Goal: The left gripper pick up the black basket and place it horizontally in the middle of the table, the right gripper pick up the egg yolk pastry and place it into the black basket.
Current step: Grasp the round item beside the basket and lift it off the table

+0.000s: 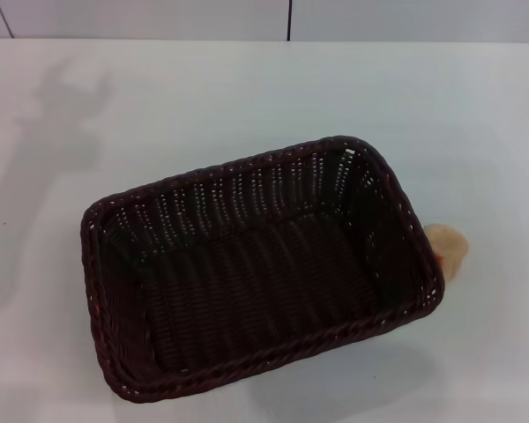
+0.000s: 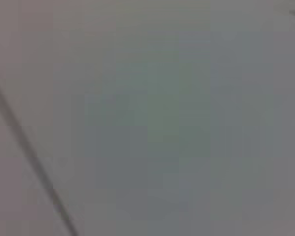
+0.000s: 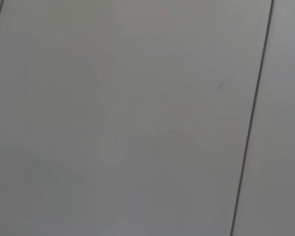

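Note:
The black basket [image 1: 256, 269] rests on the white table [image 1: 247, 97] near the front centre, lying at a slant with its right end farther back, and nothing is inside it. The egg yolk pastry [image 1: 447, 247] sits on the table just outside the basket's right end, partly hidden behind the rim. No gripper or arm appears in the head view. Both wrist views show only plain grey panels with thin dark seams, and no fingers.
A faint arm-shaped shadow [image 1: 62, 132] falls on the table's back left. A wall with a dark vertical seam [image 1: 289, 19] runs behind the table's far edge.

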Tool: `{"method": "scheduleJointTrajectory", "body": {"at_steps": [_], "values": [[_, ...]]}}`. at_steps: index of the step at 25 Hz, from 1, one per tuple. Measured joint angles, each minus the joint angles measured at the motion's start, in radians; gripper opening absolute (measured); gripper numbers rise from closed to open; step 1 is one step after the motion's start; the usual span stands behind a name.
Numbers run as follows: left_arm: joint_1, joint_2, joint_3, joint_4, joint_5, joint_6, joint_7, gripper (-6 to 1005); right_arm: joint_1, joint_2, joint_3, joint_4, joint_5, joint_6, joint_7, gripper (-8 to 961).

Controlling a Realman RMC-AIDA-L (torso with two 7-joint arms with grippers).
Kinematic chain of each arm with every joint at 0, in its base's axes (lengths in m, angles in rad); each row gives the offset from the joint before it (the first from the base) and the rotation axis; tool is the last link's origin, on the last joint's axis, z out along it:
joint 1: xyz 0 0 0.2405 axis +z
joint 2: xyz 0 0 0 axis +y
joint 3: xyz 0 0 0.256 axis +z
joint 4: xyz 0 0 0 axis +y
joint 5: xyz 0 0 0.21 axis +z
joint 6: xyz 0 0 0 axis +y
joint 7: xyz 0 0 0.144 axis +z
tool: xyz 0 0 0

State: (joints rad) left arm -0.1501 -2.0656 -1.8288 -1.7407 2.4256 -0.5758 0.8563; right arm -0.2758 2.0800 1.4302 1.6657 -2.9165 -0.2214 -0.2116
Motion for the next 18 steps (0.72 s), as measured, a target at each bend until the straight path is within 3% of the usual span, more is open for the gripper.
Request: {"method": "scheduleJointTrajectory", "body": {"at_steps": [10,18], "values": [[0.052,0.004,-0.108,0.131,-0.278,0.169,0.000,776,-0.020,0.005,-0.013,0.073,0.000,0.173,0.006,382],[0.043,0.003,-0.116,0.245,-0.306,0.259,0.049,775,-0.013,0.007,-0.044,0.111,0.000,0.345,0.010,381]]}}
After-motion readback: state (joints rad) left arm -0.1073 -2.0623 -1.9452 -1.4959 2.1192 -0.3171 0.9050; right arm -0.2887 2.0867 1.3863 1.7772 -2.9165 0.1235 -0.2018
